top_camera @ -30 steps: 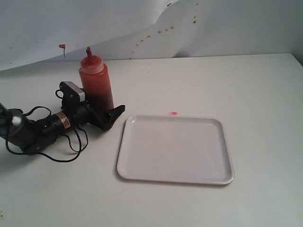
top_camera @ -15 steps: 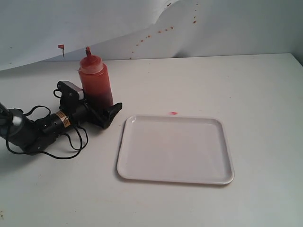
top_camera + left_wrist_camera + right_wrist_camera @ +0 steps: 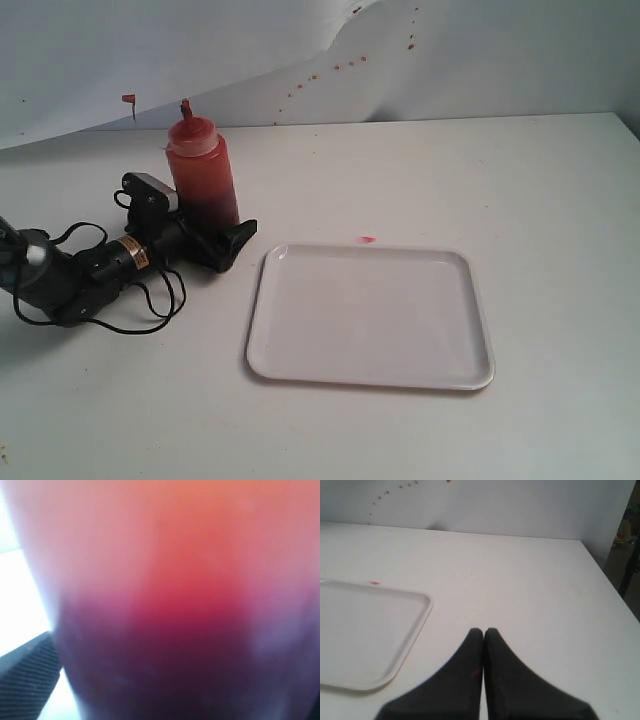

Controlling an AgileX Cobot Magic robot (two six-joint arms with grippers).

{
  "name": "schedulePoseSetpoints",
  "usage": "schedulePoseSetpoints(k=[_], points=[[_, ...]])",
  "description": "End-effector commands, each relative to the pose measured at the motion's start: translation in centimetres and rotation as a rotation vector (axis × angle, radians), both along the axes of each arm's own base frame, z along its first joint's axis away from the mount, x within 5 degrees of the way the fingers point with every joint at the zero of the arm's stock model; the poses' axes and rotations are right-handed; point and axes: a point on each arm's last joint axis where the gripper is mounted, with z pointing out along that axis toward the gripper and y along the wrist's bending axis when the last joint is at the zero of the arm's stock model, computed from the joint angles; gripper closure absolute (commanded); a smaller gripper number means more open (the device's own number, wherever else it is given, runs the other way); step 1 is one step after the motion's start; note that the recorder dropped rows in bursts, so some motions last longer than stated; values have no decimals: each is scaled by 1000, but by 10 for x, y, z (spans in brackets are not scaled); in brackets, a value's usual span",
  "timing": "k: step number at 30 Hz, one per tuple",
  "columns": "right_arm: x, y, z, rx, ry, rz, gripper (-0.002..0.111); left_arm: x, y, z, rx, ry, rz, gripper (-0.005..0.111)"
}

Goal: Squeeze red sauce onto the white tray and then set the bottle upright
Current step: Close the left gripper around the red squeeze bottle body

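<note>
The bottle (image 3: 203,175) stands upright on the table at the left, dark red sauce (image 3: 207,195) showing through its wall, its nozzle up. My left gripper (image 3: 222,224) lies low on the table with its fingers round the bottle's base; the gripper is still wide open. In the left wrist view the bottle (image 3: 175,605) fills the picture, with one finger (image 3: 25,680) at its edge. To the bottle's right lies the white tray (image 3: 370,310), with no sauce on it. My right gripper (image 3: 484,630) is shut and holds nothing, beside the tray (image 3: 370,630).
A faint pink-red smear (image 3: 367,240) marks the table just behind the tray. Small red-brown spots (image 3: 335,68) dot the white backdrop. The left arm's black cable (image 3: 150,310) loops on the table near the bottle.
My left gripper has stayed open round the bottle's base over the last second. The bottle, the tray and the right gripper have stayed put.
</note>
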Motion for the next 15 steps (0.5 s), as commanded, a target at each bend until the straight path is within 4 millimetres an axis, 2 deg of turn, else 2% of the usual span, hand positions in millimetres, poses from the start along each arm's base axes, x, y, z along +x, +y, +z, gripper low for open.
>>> schedulePoseSetpoints(k=[1,11,13,15], points=[[0,0,-1,-6,-4,3,108,2,1,1,-5,8,32,3],[0,0,-1,-6,-4,3,108,2,1,1,-10,2,30,4],[0,0,-1,-6,-4,3,108,2,1,1,-10,2,30,11],[0,0,-1,-6,-4,3,108,2,1,1,-10,2,30,26]])
